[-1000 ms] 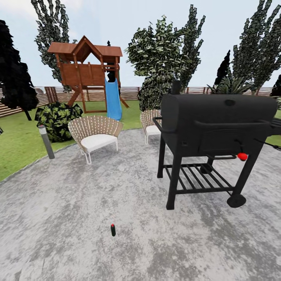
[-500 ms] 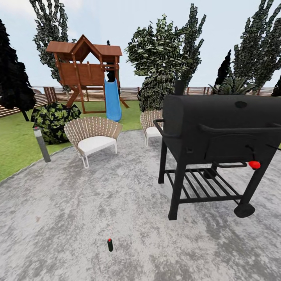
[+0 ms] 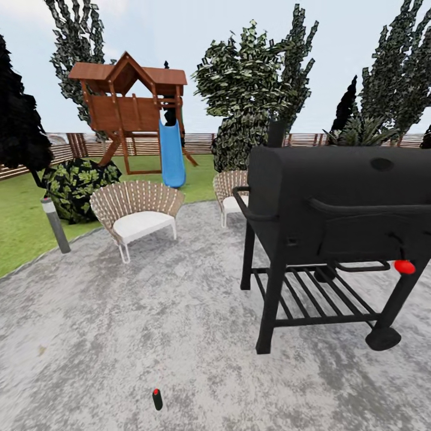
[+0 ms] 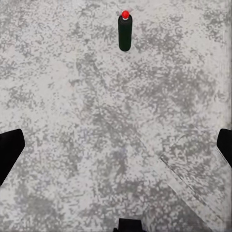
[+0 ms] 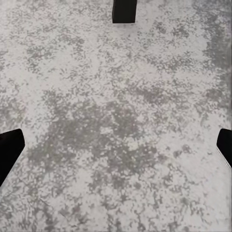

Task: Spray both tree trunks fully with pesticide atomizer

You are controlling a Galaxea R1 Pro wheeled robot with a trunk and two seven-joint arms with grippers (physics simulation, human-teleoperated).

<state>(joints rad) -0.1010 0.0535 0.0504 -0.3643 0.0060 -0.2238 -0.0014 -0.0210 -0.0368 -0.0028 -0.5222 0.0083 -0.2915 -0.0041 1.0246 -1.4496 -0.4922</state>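
Your pesticide atomizer (image 3: 157, 399) stands upright on the mottled grey stone floor (image 3: 149, 317), low in your head view and a little left of centre, its red top up, well apart from everything else; the black grill (image 3: 335, 221) stands to its right and further off, with a red knob (image 3: 404, 267) near its right edge and a wheel (image 3: 383, 338) touching the paving; beyond the paving's edge you have two wicker chairs (image 3: 136, 214) with white cushions, a short grey post (image 3: 55, 224) by the lawn (image 3: 24, 233), a dark leafy bush (image 3: 75, 185), and a wooden playset (image 3: 129, 111) with a blue slide (image 3: 172, 152) before the slatted fence (image 3: 200, 142); in your left wrist view the atomizer (image 4: 124, 31) stands ahead of the left gripper (image 4: 116, 147), whose dark fingertips (image 4: 8, 152) sit at opposite edges of the picture, spread wide and holding nothing; your right gripper (image 5: 116, 147) is spread just as wide over bare stone, its fingertips (image 5: 9, 150) holding nothing, with a black grill leg (image 5: 124, 11) ahead of it.
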